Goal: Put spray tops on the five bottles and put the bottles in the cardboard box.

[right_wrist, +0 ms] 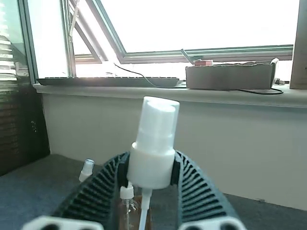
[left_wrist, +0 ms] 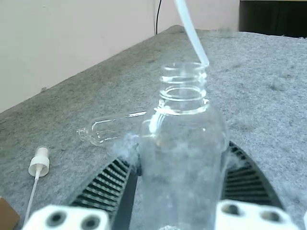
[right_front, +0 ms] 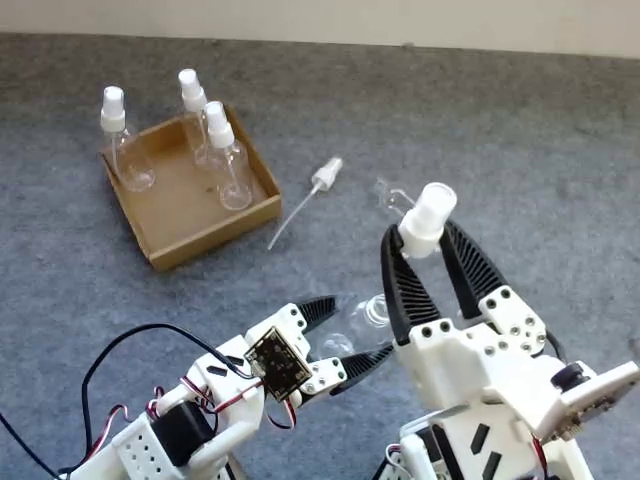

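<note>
My left gripper (right_front: 345, 335) is shut on a clear open-necked bottle (left_wrist: 184, 143), held upright low over the carpet. Above it, my right gripper (right_front: 425, 235) is shut on a white spray top (right_front: 430, 212). That top's thin tube (left_wrist: 192, 33) hangs down, with its tip at the rim of the bottle's neck. In the right wrist view the spray top (right_wrist: 153, 143) sits between the ribbed black fingers (right_wrist: 196, 187). A second clear bottle (right_front: 393, 195) lies on its side, and a loose spray top (right_front: 325, 175) with a long tube lies beside it.
The cardboard box (right_front: 215, 230) stands at the far left with three capped bottles (right_front: 225, 160) upright in it. Grey carpet covers the table; a pale wall runs along the far edge. Open carpet lies between the box and the arms.
</note>
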Motion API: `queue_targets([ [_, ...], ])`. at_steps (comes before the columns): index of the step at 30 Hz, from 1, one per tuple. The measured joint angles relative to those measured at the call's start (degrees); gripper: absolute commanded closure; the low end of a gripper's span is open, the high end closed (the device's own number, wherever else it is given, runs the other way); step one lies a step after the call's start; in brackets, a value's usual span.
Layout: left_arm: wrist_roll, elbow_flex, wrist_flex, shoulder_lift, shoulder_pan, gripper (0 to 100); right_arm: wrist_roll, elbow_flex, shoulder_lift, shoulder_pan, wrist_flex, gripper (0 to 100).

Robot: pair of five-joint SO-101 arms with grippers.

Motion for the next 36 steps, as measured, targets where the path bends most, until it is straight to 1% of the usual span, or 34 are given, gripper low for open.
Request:
queue_targets([
  [3, 0.0, 0.0, 0.0, 0.0, 0.0, 87, 0.0, 0.0, 0.0, -1.7, -0.6, 99.0],
  [8, 0.0, 0.0, 0.0, 0.0, 0.0, 87, 0.0, 0.0, 0.0, -2.3, -4.0, 99.0],
  [20, 0.0, 0.0, 0.0, 0.0, 0.0, 87, 0.1, 0.0, 0.0, -2.3, -4.3, 99.0],
  [22, 0.0, 0.0, 0.0, 0.0, 0.0, 87, 2.3, 0.0, 0.0, -2.3, -4.3, 99.0],
  [27, 0.0, 0.0, 0.0, 0.0, 0.0, 87, 4.3, 2.5, 0.0, -2.3, -4.3, 99.0],
  [36, 0.0, 0.0, 0.0, 0.0, -0.4, 87, 4.6, 8.0, 0.0, -2.3, -4.3, 99.0],
])
